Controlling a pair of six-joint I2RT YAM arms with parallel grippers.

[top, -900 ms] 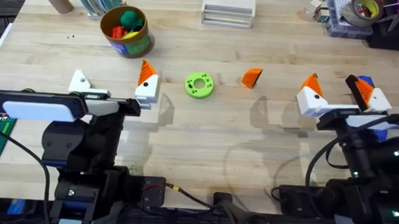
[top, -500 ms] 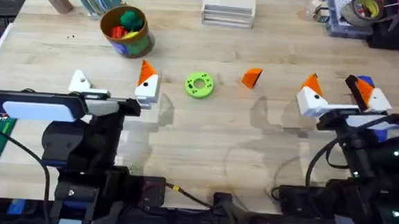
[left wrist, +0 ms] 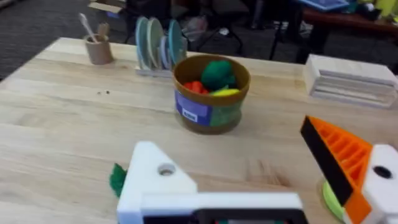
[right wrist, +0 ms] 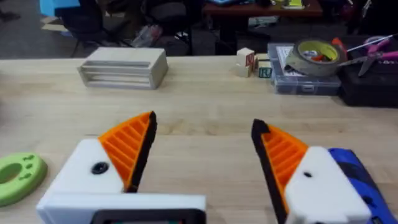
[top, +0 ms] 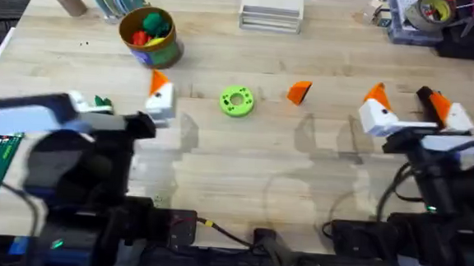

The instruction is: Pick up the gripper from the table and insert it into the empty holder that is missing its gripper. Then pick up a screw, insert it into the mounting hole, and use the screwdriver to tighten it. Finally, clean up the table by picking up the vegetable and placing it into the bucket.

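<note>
Item, near left: left hand (top: 123, 108), fingers apart, clamped on nothing; its right finger carries an orange ribbed tip (top: 159, 84), its left finger is the bare white holder (top: 81, 100) with an open mounting hole, the one lacking a tip. Item, near right: right hand (top: 415, 113), fingers apart and empty, both fingers bearing orange tips; a blue piece, likely the screwdriver (right wrist: 357, 174), lies on the table beyond its right finger, not held. Item, mid table (top: 244, 158): a green ring (top: 237, 101) and, just right of it, the loose orange gripper (top: 299, 91), lying on its side between the two hands, a little farther out than both, its taper running roughly left to right. Judgement: it lies somewhat nearer the right hand, forward and to that hand's left, and the left hand keeps the holder, so the pick likely falls to the right. Item, far left: the bucket (top: 149, 38), already holding red, green and yellow pieces. Item, view differences: the left wrist view shows the holder's hole (left wrist: 166, 169) plainly and a small green vegetable (left wrist: 118, 180) on the table just beside the holder's left side, seen overhead as a green speck (top: 102, 102); the right wrist view shows the ribbed faces of its own two tips and the green ring's edge (right wrist: 18, 176).
</note>
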